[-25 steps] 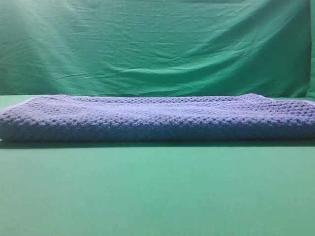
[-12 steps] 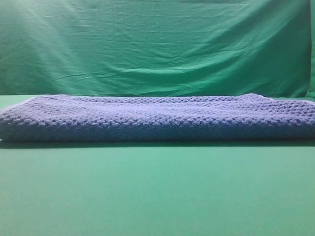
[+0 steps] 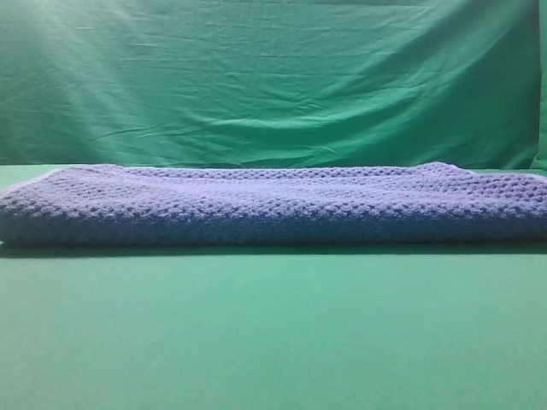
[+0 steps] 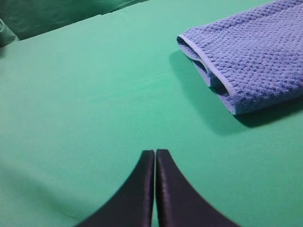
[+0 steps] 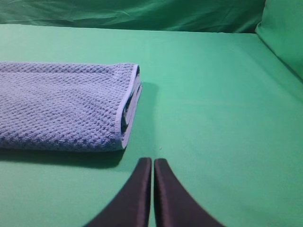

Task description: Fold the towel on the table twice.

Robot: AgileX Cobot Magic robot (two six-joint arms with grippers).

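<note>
The blue-grey waffle-weave towel (image 3: 273, 205) lies folded as a long band across the green table (image 3: 273, 333). In the left wrist view its left end (image 4: 251, 61) shows stacked layers with a pale hem, up and to the right of my left gripper (image 4: 155, 156), which is shut and empty over bare table. In the right wrist view the towel's right end (image 5: 66, 106) lies up and to the left of my right gripper (image 5: 152, 163), also shut and empty. Neither gripper touches the towel. No gripper shows in the exterior high view.
A wrinkled green backdrop cloth (image 3: 273, 77) hangs behind the table. It also shows at the far edge in the left wrist view (image 4: 47, 14) and at the right in the right wrist view (image 5: 284, 33).
</note>
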